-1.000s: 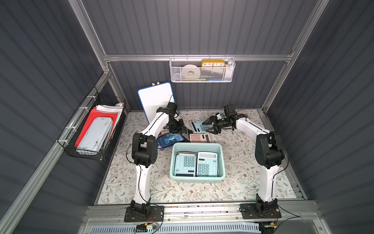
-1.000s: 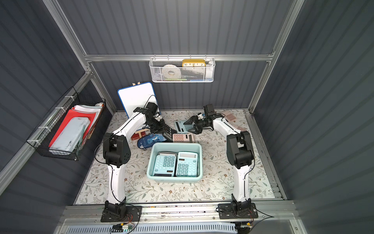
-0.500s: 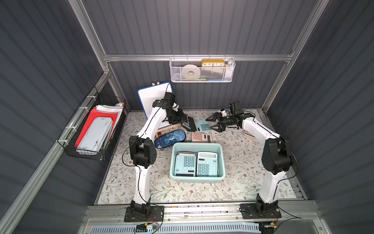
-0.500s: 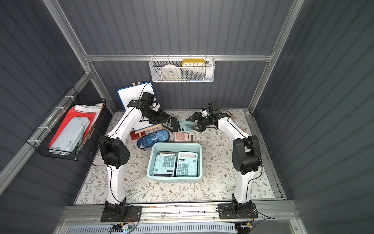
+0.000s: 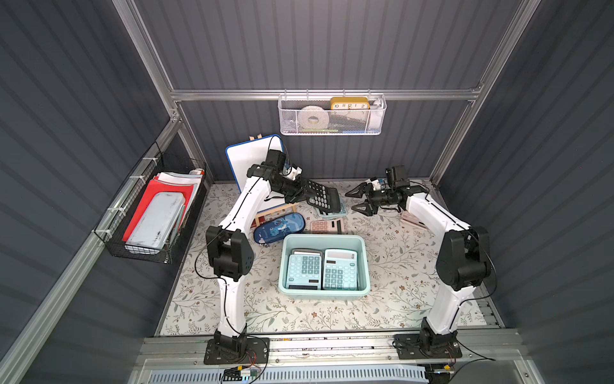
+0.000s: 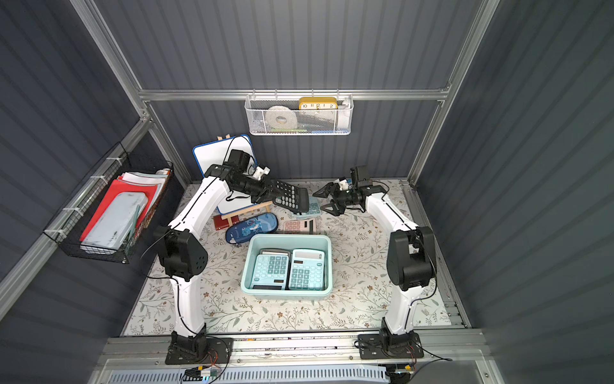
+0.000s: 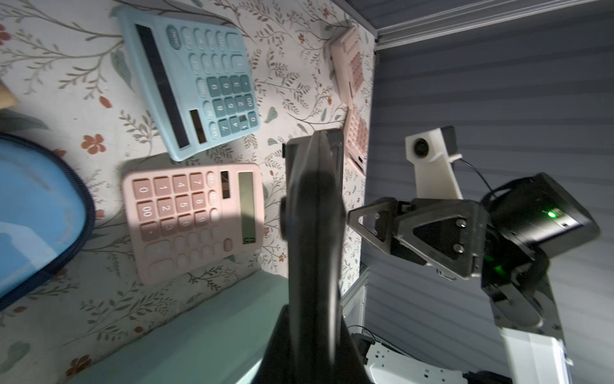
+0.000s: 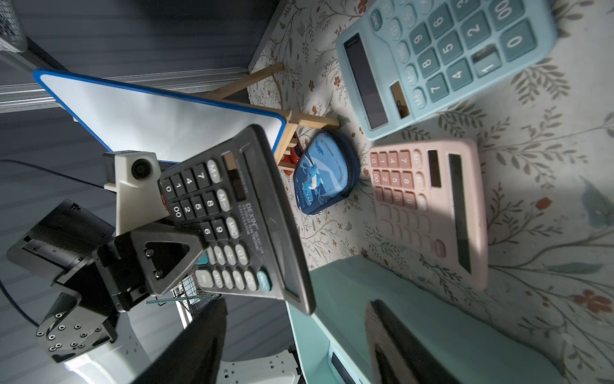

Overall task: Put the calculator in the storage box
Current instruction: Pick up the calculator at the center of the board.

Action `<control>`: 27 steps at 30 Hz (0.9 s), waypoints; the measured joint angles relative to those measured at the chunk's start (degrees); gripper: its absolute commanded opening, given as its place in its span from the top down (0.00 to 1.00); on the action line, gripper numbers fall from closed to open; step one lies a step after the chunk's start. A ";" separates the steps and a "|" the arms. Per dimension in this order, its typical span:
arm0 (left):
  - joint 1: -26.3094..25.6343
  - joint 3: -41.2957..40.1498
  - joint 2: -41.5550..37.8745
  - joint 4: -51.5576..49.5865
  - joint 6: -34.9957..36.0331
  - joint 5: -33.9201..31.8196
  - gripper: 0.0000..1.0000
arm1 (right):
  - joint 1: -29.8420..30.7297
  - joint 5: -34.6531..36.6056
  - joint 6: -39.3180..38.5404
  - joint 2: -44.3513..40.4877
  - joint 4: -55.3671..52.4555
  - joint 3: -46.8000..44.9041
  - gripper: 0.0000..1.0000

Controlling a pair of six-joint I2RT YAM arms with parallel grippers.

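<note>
My left gripper (image 5: 300, 192) is shut on one end of a black calculator (image 5: 324, 196), holding it tilted in the air over the back of the mat. The same calculator (image 7: 314, 216) shows edge-on in the left wrist view and keys-up (image 8: 232, 216) in the right wrist view. Facing it from the right, my right gripper (image 5: 353, 200) stands open and empty, a short gap away. The mint storage box (image 5: 324, 237) sits in front of both, mid-mat, with two light blue calculators (image 5: 305, 269) lying side by side inside.
A pink calculator (image 5: 325, 226) and a blue one (image 7: 192, 83) lie on the mat behind the box. Beside them are a blue pencil case (image 5: 279, 227) and a whiteboard on an easel (image 5: 252, 159). A black wire basket (image 5: 156, 212) hangs left, a white mesh basket (image 5: 332, 116) on the back wall.
My left gripper has lifted the black calculator up off the mat and carried it slightly to the right. The right arm's elbow has swung out to the right, its jaws staying open.
</note>
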 measured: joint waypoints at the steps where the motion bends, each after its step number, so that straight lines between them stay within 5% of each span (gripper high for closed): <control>1: 0.00 -0.09 0.00 0.50 -0.22 1.07 1.00 | -0.31 -0.28 0.15 0.00 0.20 0.00 0.30; 27: -1.70 -3.69 0.00 5.44 -4.26 11.85 1.00 | -1.33 -9.57 16.76 5.07 19.06 -0.48 0.57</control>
